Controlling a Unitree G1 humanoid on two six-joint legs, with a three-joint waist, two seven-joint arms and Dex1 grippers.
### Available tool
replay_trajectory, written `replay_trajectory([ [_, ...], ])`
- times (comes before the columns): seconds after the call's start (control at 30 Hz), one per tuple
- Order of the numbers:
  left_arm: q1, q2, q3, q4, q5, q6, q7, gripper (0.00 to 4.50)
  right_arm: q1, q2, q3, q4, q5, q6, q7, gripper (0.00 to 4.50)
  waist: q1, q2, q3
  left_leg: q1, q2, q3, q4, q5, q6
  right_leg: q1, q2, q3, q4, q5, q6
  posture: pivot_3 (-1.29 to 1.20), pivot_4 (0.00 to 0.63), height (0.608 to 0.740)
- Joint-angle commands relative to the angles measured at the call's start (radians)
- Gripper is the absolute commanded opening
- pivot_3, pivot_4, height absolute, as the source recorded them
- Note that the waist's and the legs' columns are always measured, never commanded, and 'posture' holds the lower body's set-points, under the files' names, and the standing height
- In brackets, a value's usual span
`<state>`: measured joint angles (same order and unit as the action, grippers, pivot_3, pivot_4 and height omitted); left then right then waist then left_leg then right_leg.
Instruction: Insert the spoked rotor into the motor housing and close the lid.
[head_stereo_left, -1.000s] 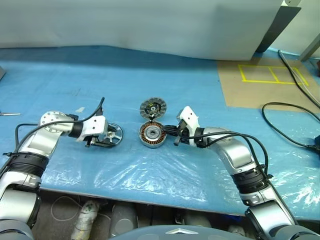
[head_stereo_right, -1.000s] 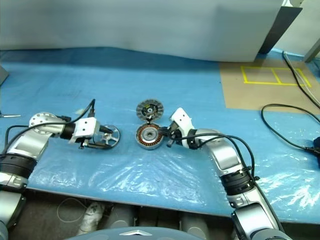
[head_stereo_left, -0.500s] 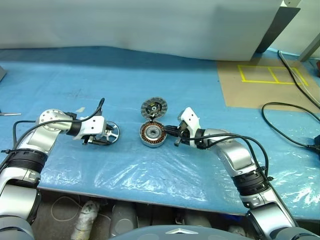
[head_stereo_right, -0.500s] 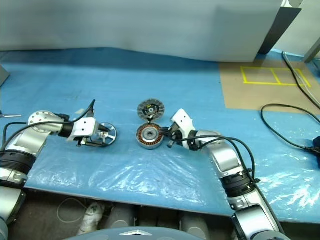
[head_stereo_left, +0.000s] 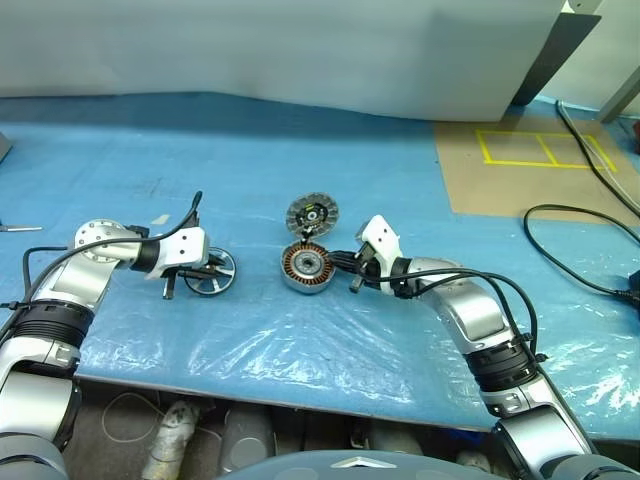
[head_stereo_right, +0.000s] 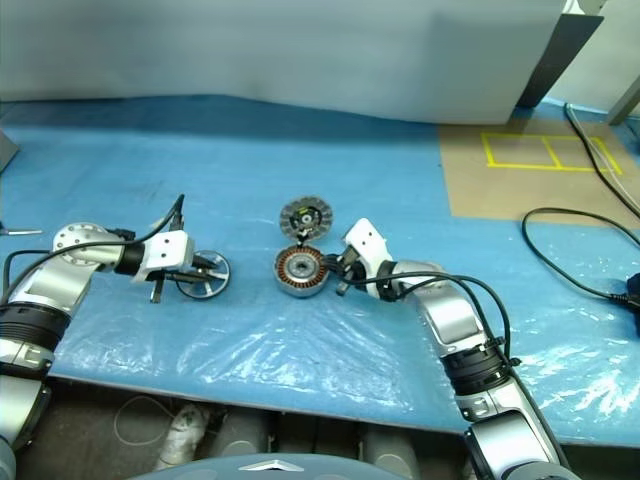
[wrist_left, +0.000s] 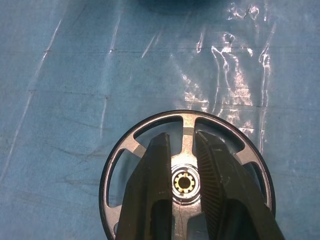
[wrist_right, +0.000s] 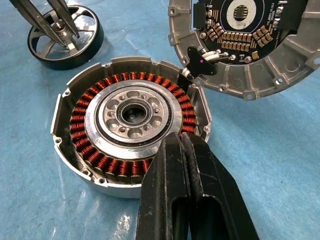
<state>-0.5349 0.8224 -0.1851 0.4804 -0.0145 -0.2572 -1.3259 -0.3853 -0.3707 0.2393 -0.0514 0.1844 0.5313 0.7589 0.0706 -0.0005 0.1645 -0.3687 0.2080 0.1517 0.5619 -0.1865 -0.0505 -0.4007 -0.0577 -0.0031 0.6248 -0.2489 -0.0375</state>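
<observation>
Since earlier, left tool (wrist_left: 183, 155) closed — gripping rotor (wrist_left: 186, 176).

Round black-rimmed silver spoked rotor (wrist_left: 186, 186): lower rim cut off by left wrist view's edge, hub partly hidden behind left claw (wrist_left: 184, 150) fingers. Flat grey ribbed metal lid (wrist_right: 245, 45): top cut off in right wrist view.

I see open blue bench (head_stereo_left: 420, 180) beyond and in front of the parts. Between the spoked rotor (head_stereo_left: 212, 272) and the motor housing (head_stereo_left: 306, 267) lies a clear gap. The lid (head_stereo_left: 311, 213) sits touching the housing's far rim, blocking that side. My right gripper (head_stereo_left: 342, 262) crowds the housing's right edge. A black cable (head_stereo_left: 580, 250) loops far right.
</observation>
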Motion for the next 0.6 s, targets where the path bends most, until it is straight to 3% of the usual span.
replay_trajectory([
  [0.03, 0.025, 0.011, 0.013, 0.002, -0.008, 0.021, -0.005, 0.40, -0.010, -0.005, 0.002, 0.002, -0.005, -0.004, 0.002, 0.00, 0.000, 0.000, 0.000, 0.000, 0.000, 0.000, 0.000, 0.000, 0.000, 0.000, 0.000, 0.000, 0.000, 0.000, 0.000, 0.00, 0.150, 0.740],
  [0.33, 0.145, -0.025, 0.153, -0.230, -0.239, 0.190, 0.014, 0.40, -0.010, -0.006, -0.040, -0.029, 0.049, 0.032, 0.025, 0.00, 0.000, 0.000, 0.000, -0.002, 0.000, 0.000, 0.000, 0.000, 0.000, -0.001, 0.000, 0.000, -0.001, 0.000, -0.001, 0.00, 0.150, 0.740],
  [0.6, 0.252, -0.048, 0.223, -0.456, -0.341, 0.342, 0.100, 0.40, -0.007, -0.064, -0.121, -0.114, 0.139, 0.110, 0.057, 0.00, 0.001, 0.000, 0.000, -0.003, 0.001, 0.000, 0.000, 0.000, 0.000, -0.002, 0.000, -0.001, -0.001, -0.001, -0.001, 0.00, 0.150, 0.740],
])
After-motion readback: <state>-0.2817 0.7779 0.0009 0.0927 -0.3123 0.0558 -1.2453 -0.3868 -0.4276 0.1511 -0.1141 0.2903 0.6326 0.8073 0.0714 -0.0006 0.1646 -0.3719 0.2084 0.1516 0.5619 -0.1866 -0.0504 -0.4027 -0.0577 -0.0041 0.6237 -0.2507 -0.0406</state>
